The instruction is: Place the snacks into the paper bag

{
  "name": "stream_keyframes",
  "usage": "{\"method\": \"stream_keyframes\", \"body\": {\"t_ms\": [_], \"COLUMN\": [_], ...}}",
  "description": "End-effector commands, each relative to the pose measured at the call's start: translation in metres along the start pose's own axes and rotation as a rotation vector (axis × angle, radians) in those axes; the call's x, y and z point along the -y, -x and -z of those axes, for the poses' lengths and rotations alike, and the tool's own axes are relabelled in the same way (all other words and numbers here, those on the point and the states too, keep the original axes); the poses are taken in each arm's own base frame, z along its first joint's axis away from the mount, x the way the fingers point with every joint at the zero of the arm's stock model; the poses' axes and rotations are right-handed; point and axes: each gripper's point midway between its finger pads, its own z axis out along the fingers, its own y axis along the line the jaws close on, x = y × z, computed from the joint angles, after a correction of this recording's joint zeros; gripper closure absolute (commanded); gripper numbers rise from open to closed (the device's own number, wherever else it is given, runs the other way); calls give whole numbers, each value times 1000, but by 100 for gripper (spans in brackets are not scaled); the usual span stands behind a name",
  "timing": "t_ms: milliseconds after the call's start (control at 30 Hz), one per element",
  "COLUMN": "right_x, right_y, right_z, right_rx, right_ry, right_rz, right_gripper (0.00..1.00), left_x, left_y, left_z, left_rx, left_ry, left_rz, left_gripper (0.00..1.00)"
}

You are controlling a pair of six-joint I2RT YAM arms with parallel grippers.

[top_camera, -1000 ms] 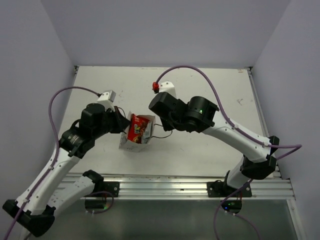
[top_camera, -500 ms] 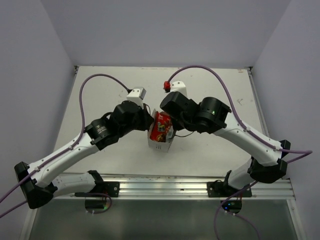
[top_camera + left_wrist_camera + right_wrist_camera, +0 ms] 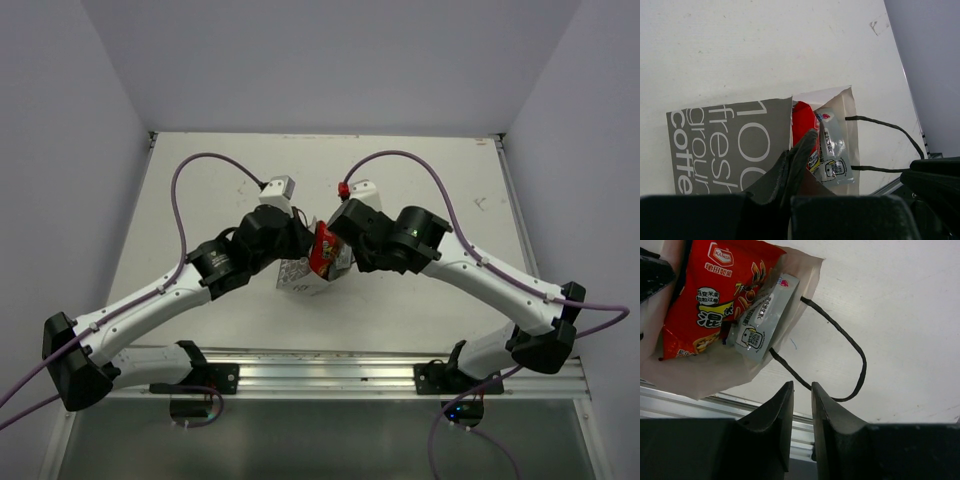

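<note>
The white paper bag lies tipped mid-table; its grey printed side faces my left wrist camera. A red-orange chip bag sticks out of its mouth, also in the right wrist view. A silvery light-blue packet lies beside it inside the bag. The purple-pink and dark blue packets are hidden. My left gripper is shut on the bag's rim next to the red packet. My right gripper is narrowly open and empty; the bag's string handle runs just past its tips.
A metal rail runs along the table's near edge, close under the bag. Grey walls stand on both sides and at the back. A small scuff mark is on the tabletop.
The left arm carried the bag to the right, then back a little to the left. The right gripper stayed beside the bag's mouth. The red packet stayed in the bag.
</note>
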Motion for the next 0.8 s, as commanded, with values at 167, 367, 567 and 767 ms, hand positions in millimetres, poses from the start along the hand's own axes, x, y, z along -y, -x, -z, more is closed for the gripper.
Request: {"method": "stream_keyframes", "body": {"t_ms": [167, 367, 567, 767], "right_x": [1, 0, -3, -6], "right_y": [16, 14, 12, 12], "right_z": [11, 10, 7, 5], "right_rx": [75, 67, 60, 56], "right_ry": [42, 42, 48, 53], "right_rz": [-77, -78, -79, -79], "right_gripper": [74, 74, 74, 74], "left_x": [26, 29, 44, 44], "left_y": [22, 27, 40, 35], "left_z": [4, 7, 14, 13], "left_rx": [73, 90, 114, 103], "left_ry": [-88, -101, -153, -152], "left_rz": [69, 104, 155, 159], "left_gripper": [100, 100, 100, 100]}}
